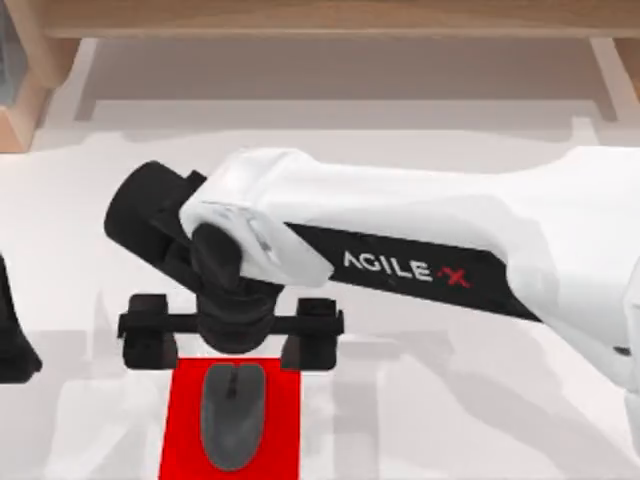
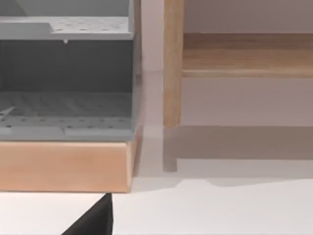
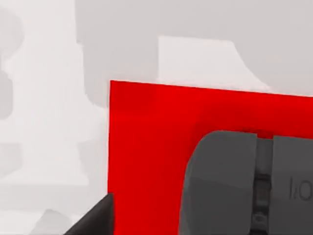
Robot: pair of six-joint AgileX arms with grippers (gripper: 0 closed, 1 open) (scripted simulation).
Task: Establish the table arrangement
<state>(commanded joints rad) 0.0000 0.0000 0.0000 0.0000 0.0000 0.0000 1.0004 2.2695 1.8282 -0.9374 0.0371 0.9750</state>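
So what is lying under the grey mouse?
The grey mouse lies on a red mat, which rests on the white table. The part of the mat beneath the mouse is covered.

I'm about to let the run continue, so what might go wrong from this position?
The right gripper hangs open just beyond the top edge of the red mat, close to the grey mouse. A slight descent or swing might knock the mouse or drag the mat across the table.

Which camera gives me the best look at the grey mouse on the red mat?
The top view: the whole mouse shows there, lying on the red mat just beneath the right gripper. The right wrist view catches part of it close up. The left wrist view faces the wooden frame.
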